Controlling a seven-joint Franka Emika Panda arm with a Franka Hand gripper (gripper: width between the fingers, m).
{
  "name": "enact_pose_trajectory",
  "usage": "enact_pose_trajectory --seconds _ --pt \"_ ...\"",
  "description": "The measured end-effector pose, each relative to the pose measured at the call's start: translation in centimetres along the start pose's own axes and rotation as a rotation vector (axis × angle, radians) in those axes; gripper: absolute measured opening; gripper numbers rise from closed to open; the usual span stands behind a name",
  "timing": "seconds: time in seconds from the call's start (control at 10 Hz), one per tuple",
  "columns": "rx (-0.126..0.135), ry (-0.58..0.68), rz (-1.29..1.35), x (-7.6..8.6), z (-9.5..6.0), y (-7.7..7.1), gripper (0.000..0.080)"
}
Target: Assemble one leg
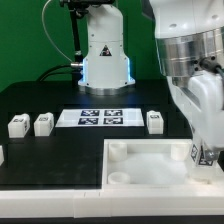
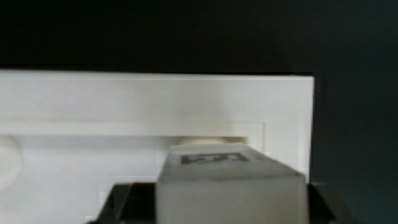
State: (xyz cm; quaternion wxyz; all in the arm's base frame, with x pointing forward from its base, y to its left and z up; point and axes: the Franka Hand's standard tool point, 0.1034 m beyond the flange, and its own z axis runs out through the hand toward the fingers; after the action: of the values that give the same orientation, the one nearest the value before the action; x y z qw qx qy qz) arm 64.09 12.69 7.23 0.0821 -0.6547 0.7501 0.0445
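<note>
My gripper [image 1: 203, 158] is shut on a white leg [image 2: 228, 180] with a marker tag on its upper face, seen in the wrist view between the dark fingers [image 2: 128, 205]. In the exterior view the leg [image 1: 201, 153] shows as a small tagged piece under the hand, at the right side of the large white tray-like piece [image 1: 150, 165]. In the wrist view the leg sits in a round corner socket [image 2: 214, 141] of that piece [image 2: 160, 110]. Three more legs lie on the black table: two on the exterior view's left [image 1: 18, 126] [image 1: 43, 124] and one right of the marker board [image 1: 155, 122].
The marker board [image 1: 102, 118] lies flat at the table's middle back. The arm's white base [image 1: 105, 55] stands behind it. A small white part [image 1: 2, 155] shows at the exterior view's left edge. The tray-like piece fills the front right.
</note>
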Motion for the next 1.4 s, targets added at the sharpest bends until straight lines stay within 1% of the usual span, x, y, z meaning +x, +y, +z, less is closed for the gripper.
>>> enact_pose_trajectory --seconds 0.1,0.2,0.3,0.4,0.5,0.6,0.9,1.0,1.2,1.4 --pt "0.007 0.007 0.069 0.0 0.0 0.0 0.0295" --pt "0.005 0.008 0.059 0.0 0.0 0.0 0.0306" --pt "0.002 0.009 -0.032 0.1 0.1 0.1 0.0306" --pt "-0.029 0.015 -0.215 0.2 0.2 0.5 0.0512" --pt "-0.094 0.030 -0.476 -0.3 -0.2 0.7 0.0610" --pt "-0.101 0.037 -0.696 -0.7 -0.4 0.5 0.0638" --pt "-0.112 0.024 -1.053 -0.4 -0.3 0.5 0.0649" --pt "-0.141 0.052 -1.338 -0.1 -0.4 0.5 0.0649" --pt "-0.124 0.071 -1.623 0.6 -0.5 -0.2 0.0649" --pt "-0.124 0.071 -1.608 0.6 -0.5 -0.1 0.0649"
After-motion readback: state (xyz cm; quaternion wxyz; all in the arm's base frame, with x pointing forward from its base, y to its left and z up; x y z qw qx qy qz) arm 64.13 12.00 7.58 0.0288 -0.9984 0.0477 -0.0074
